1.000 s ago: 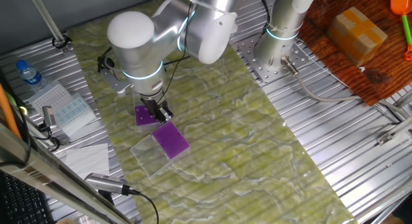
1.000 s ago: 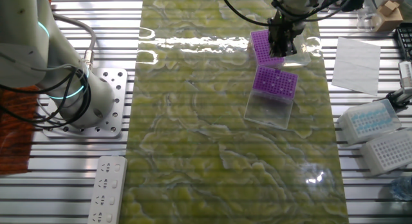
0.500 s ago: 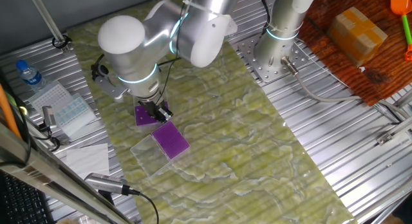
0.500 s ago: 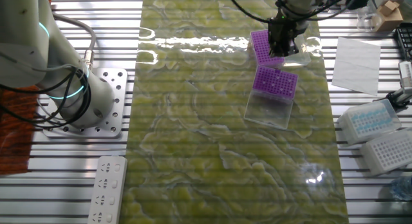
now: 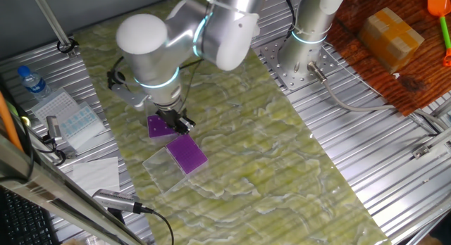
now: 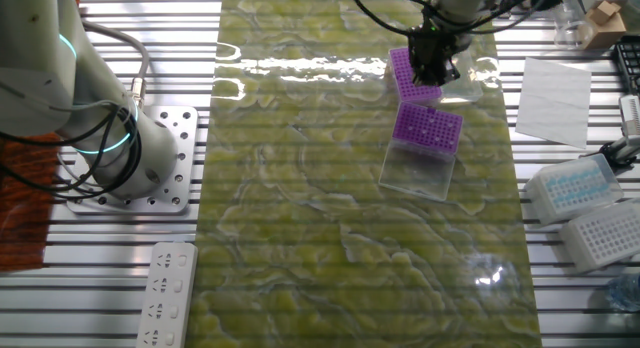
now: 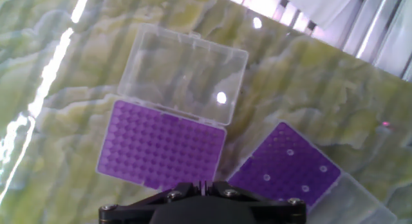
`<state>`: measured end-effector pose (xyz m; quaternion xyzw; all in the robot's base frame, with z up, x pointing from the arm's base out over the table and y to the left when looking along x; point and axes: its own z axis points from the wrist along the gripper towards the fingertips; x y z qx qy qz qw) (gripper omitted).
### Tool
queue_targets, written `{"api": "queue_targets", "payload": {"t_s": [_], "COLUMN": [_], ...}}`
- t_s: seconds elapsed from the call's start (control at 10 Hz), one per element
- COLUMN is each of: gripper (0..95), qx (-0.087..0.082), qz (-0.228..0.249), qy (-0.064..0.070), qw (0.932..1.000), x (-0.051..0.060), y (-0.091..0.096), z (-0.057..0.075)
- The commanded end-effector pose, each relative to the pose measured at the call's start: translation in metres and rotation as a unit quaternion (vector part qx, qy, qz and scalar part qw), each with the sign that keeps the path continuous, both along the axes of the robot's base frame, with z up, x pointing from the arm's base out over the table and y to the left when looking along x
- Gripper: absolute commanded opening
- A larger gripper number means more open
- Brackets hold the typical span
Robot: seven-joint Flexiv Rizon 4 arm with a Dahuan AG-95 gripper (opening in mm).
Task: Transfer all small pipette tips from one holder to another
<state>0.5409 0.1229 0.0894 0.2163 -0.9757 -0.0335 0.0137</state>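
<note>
In the hand view, a purple rack (image 7: pixel 161 150) lies at left with its clear lid (image 7: pixel 183 73) open flat beyond it. A second purple rack (image 7: pixel 286 166) at right holds several small pipette tips (image 7: pixel 265 177), seen as pale specks. My gripper (image 7: pixel 203 184) sits at the bottom edge between the two racks, jaws shut with a thin pale sliver pinched between them. In the fixed views the gripper (image 5: pixel 182 122) (image 6: pixel 432 68) hangs low over the far rack (image 5: pixel 156 127) (image 6: pixel 405 73), next to the lidded rack (image 5: pixel 187 155) (image 6: pixel 428 126).
My own base (image 5: pixel 306 55) (image 6: pixel 150 158) stands on the metal table. White tip boxes (image 6: pixel 580 183) (image 6: pixel 605 238), a paper sheet (image 6: pixel 555 88) and a water bottle (image 5: pixel 32 82) lie off the green mat. A power strip (image 6: pixel 165 293) lies by the mat.
The arm swung slightly left and then back right. The gripper has turned a little while staying low over the racks. The racks have not moved.
</note>
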Motion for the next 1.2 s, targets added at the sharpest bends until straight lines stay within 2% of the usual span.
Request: {"api": "queue_targets", "payload": {"t_s": [0.1,1.2], "gripper": [0.0,0.0], "qx": [-0.005,-0.010], "qz": [-0.033,-0.025], "qy": [-0.005,-0.008], "qw": [0.9994,0.9996], "x": [-0.0007,-0.0034], "y": [0.0064,0.0059], "z": [-0.0030,-0.0108]}}
